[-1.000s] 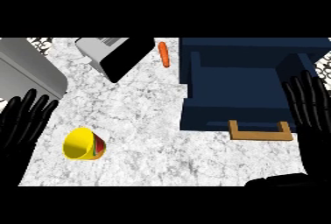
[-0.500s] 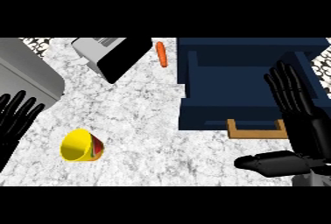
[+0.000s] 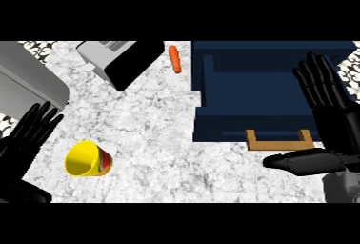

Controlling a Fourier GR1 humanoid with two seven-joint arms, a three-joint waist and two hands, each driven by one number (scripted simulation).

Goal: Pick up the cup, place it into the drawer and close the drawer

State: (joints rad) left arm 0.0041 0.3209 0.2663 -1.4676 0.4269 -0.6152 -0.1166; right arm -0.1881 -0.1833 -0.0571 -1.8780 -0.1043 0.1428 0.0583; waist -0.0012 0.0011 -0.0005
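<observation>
A yellow cup (image 3: 88, 159) with a red and green side stands upright on the marble counter (image 3: 155, 138) at the lower left. The dark blue drawer (image 3: 271, 93) stands pulled out at the right, with a wooden handle (image 3: 278, 140) on its near face. My left hand (image 3: 28, 138) is open at the left edge, fingers up, just left of the cup and apart from it. My right hand (image 3: 330, 114) is open over the drawer's right side, fingers straight and thumb stretched out below the handle. Neither hand holds anything.
An orange carrot (image 3: 175, 59) lies near the drawer's far left corner. A grey and black toaster (image 3: 119, 59) sits at the top left. A grey boxy object stands at the left edge.
My right hand has moved up and leftward over the drawer's right side. My left hand has moved a little rightward at the left edge. The cup has stayed where it was.
</observation>
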